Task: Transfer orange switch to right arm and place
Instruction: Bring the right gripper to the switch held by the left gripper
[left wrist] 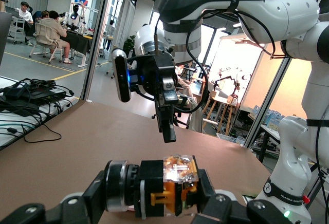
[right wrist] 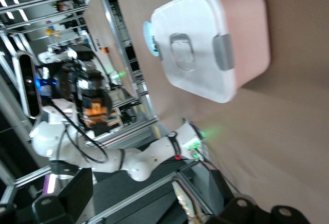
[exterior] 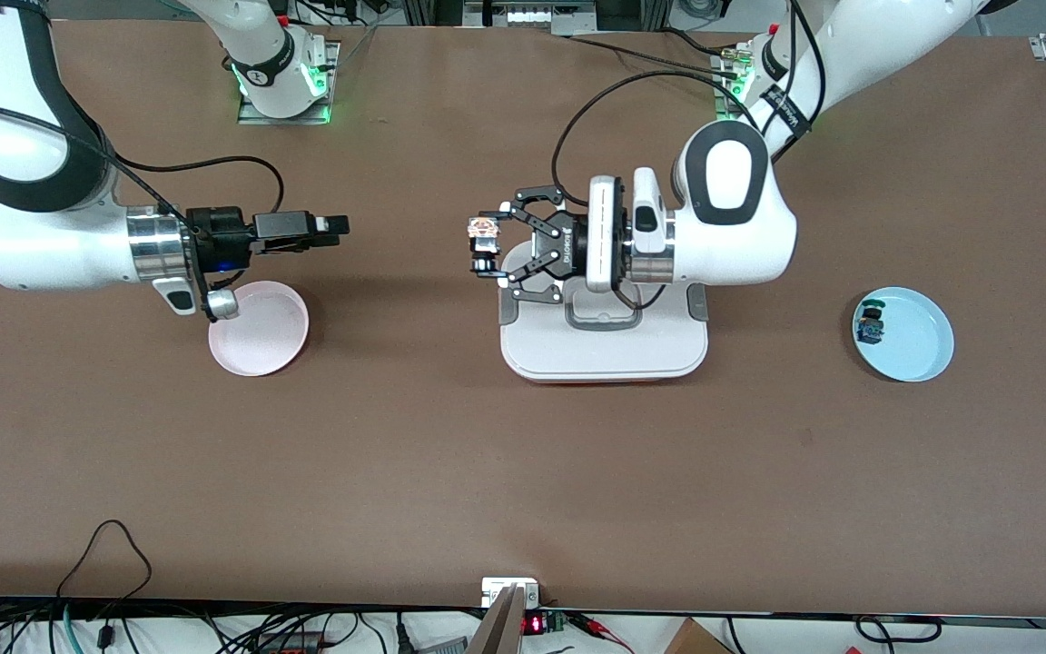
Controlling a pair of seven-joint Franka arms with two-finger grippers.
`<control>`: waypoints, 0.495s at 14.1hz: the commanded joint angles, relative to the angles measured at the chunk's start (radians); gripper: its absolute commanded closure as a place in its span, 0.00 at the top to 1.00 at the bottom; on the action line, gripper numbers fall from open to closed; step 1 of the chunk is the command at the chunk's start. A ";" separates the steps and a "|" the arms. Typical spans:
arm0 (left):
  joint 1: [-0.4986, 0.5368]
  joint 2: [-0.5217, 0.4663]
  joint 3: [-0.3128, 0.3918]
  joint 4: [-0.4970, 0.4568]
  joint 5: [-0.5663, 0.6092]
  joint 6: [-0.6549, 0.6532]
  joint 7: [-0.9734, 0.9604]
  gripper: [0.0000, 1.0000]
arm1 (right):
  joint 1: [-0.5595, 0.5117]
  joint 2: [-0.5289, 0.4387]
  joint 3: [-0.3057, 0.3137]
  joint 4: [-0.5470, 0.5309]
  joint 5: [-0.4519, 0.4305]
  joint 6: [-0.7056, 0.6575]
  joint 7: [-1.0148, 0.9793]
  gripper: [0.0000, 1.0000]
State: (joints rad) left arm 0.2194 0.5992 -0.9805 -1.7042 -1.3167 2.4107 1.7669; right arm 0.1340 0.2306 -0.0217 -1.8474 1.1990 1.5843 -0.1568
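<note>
Orange switch (exterior: 484, 228) clamped in left gripper (exterior: 484, 245) (above bare table); right gripper (exterior: 338, 224) agape.

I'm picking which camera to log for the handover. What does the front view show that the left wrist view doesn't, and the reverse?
Front view only: the pink plate under the right arm's wrist, the blue plate holding a dark switch, and the lidded white container beneath the left claw.

Left wrist view only: people at desks in the room around the table.

Both: the left claw shut on the orange switch, and the right claw facing it, apart, jaws open.
</note>
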 commanded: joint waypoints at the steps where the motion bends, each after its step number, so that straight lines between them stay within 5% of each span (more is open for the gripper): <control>1: -0.009 -0.016 -0.007 -0.014 -0.087 0.021 0.063 0.00 | 0.028 0.022 -0.004 0.019 0.092 -0.020 -0.004 1.00; 7: -0.054 -0.007 -0.006 -0.012 -0.197 0.073 0.177 0.00 | 0.113 0.081 -0.004 0.019 0.290 -0.038 -0.024 1.00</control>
State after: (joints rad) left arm 0.1721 0.5993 -0.9812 -1.7090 -1.4732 2.4689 1.8987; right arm 0.2234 0.2946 -0.0191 -1.8463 1.4283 1.5577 -0.1680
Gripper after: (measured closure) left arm 0.282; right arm 0.000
